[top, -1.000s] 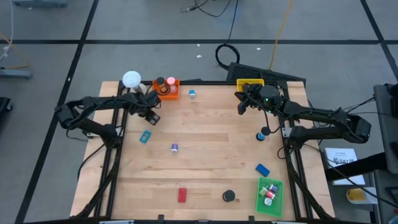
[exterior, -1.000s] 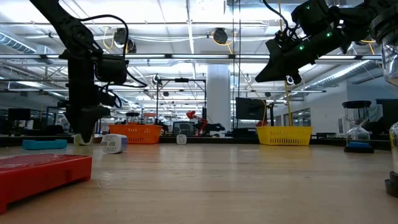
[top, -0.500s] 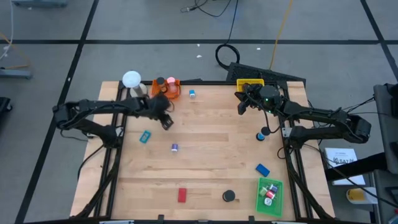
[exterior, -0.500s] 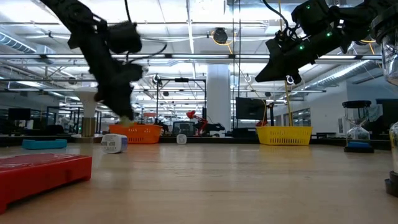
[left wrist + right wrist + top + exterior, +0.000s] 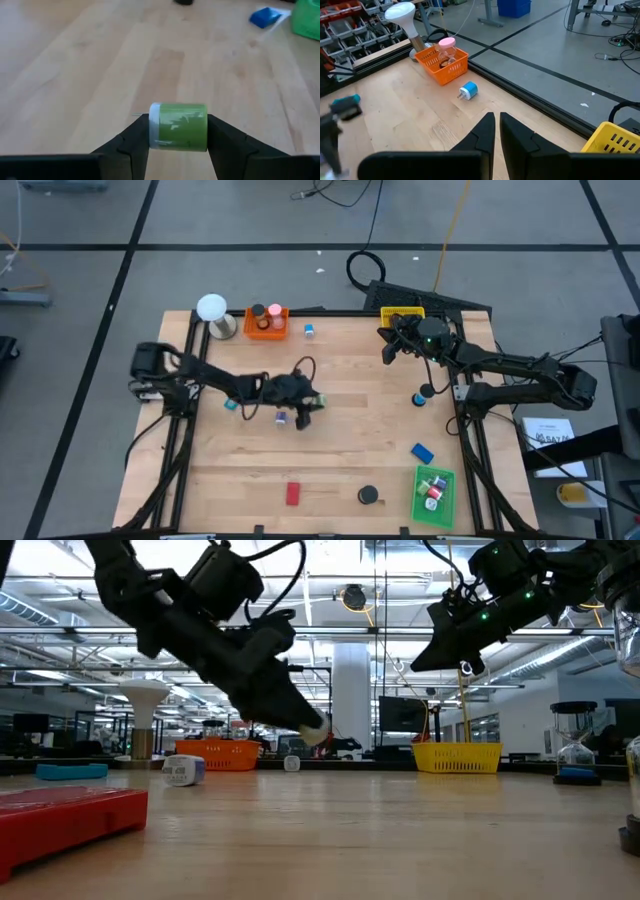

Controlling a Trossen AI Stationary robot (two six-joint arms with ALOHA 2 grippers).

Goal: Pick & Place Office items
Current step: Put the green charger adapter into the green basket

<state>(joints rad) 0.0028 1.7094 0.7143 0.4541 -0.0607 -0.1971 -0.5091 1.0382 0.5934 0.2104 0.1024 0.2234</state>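
My left gripper [image 5: 312, 404] hangs over the middle of the table, shut on a small green cylinder with a white end [image 5: 178, 126]; the low view shows it clear of the wood [image 5: 316, 733]. My right gripper [image 5: 385, 348] waits shut, raised at the far right near the yellow tray [image 5: 402, 313]. Loose office items lie flat on the wood: a purple bit [image 5: 281, 418], a teal block [image 5: 232, 402], a red block [image 5: 293, 494], a black disc [image 5: 369, 496], a blue block [image 5: 422, 451] and a small blue piece [image 5: 309, 331]. My left gripper pinches the green cylinder between its two fingers, one on the white end [image 5: 154, 126] and one on the opposite green end. The fingers slant down from the table's left side. The cylinder lies crosswise between the fingertips, lifted clear of the table.
An orange tray [image 5: 266, 322] and a white ball on a round base [image 5: 212, 310] stand at the far left. A green tray [image 5: 434, 494] with a few pieces sits at the near right. A blue-and-black piece [image 5: 423, 394] stands by the right edge.
My left gripper has swung from the far left, beside the orange tray, toward the middle of the table. It has tipped from pointing straight down to slanting forward and stays shut on the green cylinder.
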